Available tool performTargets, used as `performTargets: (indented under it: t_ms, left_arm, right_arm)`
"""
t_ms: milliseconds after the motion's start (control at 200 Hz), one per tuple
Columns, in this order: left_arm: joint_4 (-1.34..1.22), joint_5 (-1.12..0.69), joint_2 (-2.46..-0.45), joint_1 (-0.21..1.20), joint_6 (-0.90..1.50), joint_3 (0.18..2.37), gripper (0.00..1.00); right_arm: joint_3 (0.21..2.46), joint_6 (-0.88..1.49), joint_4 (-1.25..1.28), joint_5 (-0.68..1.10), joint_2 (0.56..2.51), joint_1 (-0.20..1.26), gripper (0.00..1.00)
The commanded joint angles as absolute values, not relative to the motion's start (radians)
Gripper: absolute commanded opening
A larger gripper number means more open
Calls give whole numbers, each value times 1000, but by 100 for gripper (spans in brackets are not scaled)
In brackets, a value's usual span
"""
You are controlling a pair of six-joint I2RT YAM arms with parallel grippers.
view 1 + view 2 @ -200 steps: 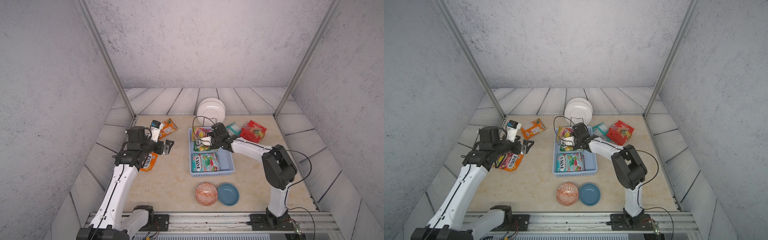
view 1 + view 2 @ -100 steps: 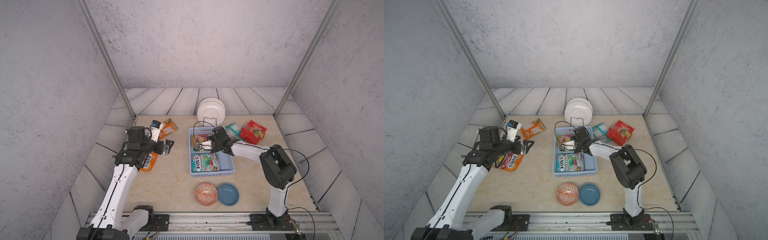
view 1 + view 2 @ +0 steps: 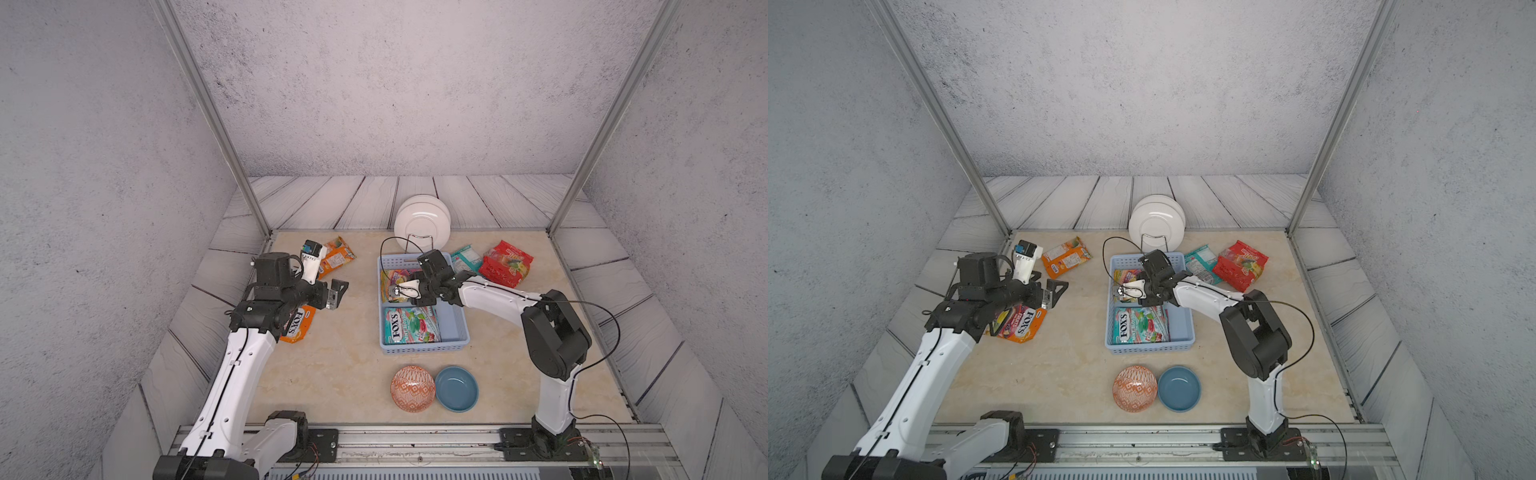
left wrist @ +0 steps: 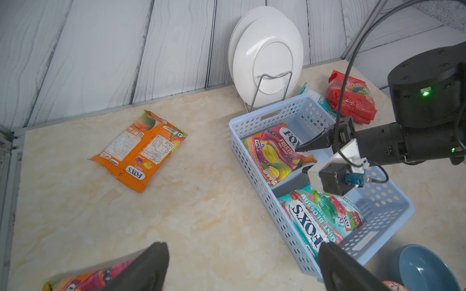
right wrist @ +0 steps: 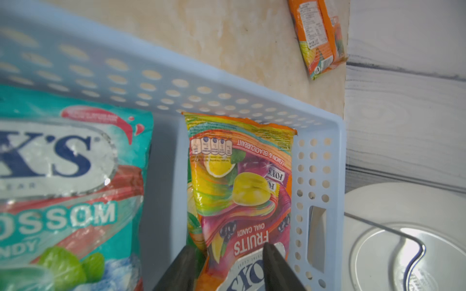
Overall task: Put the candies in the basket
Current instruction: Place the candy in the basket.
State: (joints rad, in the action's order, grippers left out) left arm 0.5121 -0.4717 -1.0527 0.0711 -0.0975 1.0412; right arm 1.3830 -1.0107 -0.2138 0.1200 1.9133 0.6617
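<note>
Nearby, racked white plates (image 3: 422, 220) stand just beyond the basket (image 3: 424, 348).

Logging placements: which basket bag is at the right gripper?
The Fruits bag, between the right gripper's parted fingers at the basket's far end; the teal Mint Blossom bag lies apart.

Left arm (image 3: 237, 374): upper link raised steeply from the base, forearm about level, left gripper (image 3: 336, 291) pointing toward the robot's right with jaws spread wide. Right arm (image 3: 494, 300): elbow folded, forearm reaching toward the robot's left and sloping down; right gripper (image 5: 228, 248) low, fingers (image 5: 274, 262) parted partway.
</note>
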Motion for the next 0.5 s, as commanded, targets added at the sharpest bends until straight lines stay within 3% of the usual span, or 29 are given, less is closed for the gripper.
performTargets:
  t_ms: [0, 250, 495]
  left_arm:
    - [507, -473, -1049, 67, -103, 1047, 99]
    - [503, -474, -1058, 68, -85, 1052, 99]
    - [505, -469, -1064, 66, -81, 1057, 99]
  right_arm:
    - [1422, -723, -236, 110, 1827, 661, 49]
    - [1487, -246, -268, -21, 1877, 661, 60]
    - [1531, -64, -271, -60, 1964, 661, 68]
